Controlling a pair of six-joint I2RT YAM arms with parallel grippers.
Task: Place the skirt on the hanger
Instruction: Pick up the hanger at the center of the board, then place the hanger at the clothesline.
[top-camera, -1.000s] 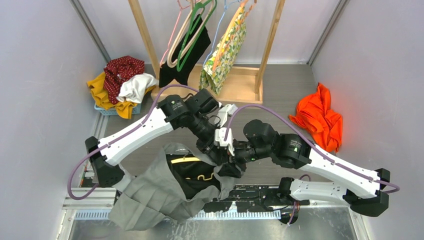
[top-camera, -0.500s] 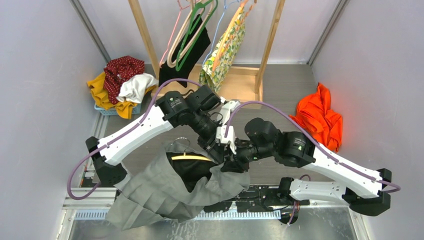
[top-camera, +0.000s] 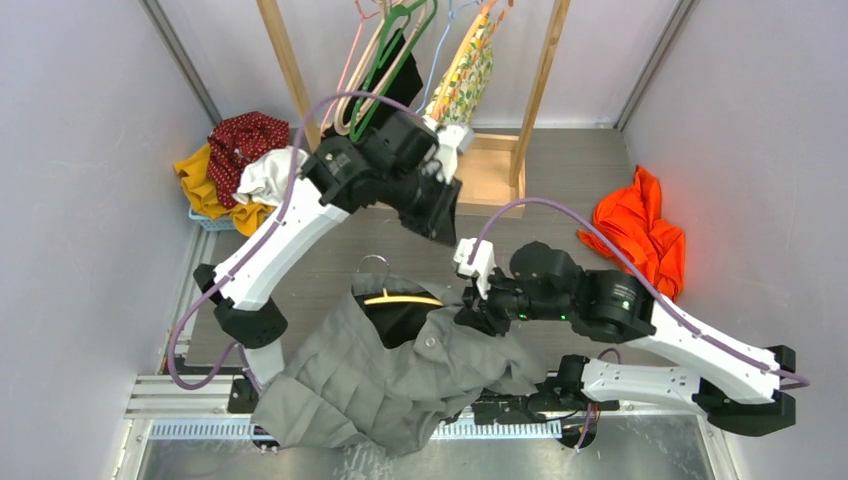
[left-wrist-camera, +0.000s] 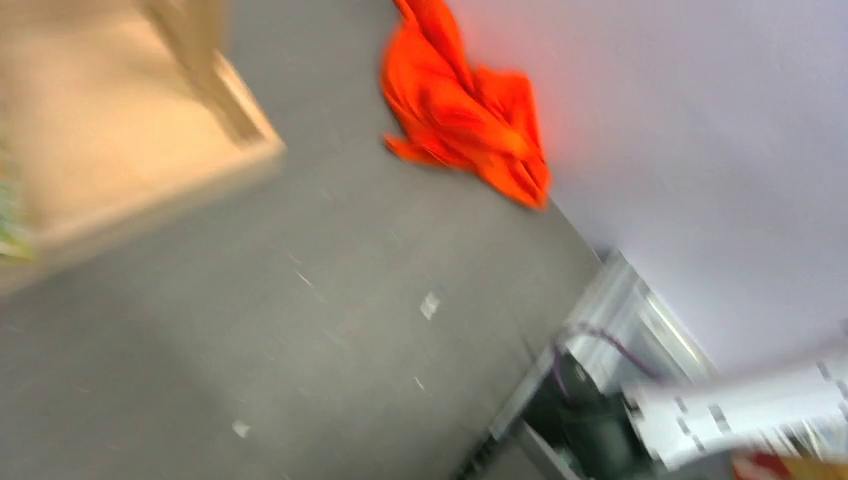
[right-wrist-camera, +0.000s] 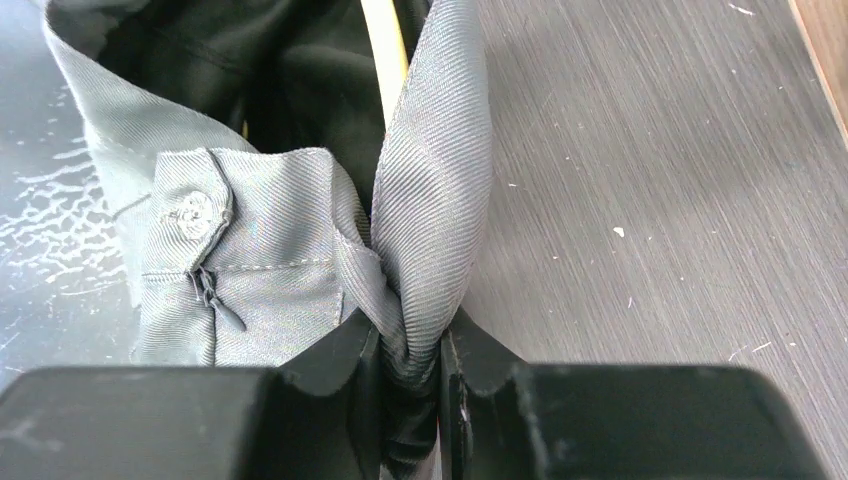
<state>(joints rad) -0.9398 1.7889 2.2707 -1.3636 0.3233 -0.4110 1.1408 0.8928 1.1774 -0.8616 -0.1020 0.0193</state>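
Top view: skirt (top-camera: 400, 385) at 6 o'clock, hanger (top-camera: 400, 300) partly inside its waist; left gripper (top-camera: 443, 215) high at 12, you cannot tell its grip.
Left wrist: floor, orange cloth (left-wrist-camera: 465, 105), rack base, wall and part of an arm.
Right wrist: your right gripper (right-wrist-camera: 410, 345) pinches the skirt's waist.
Progress: about half, I judge; waist not fully seated.

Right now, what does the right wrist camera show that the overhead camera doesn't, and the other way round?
Only the right wrist view: the zipper pull and the fabric's weave up close, with the right gripper pinching a fold of the grey skirt at its waistband.
Only the overhead view: the left arm raised toward the wooden rack, the orange cloth at the right, and the pile of clothes at the left.
Both: the skirt, the yellow hanger inside it, and the right gripper shut on the skirt.
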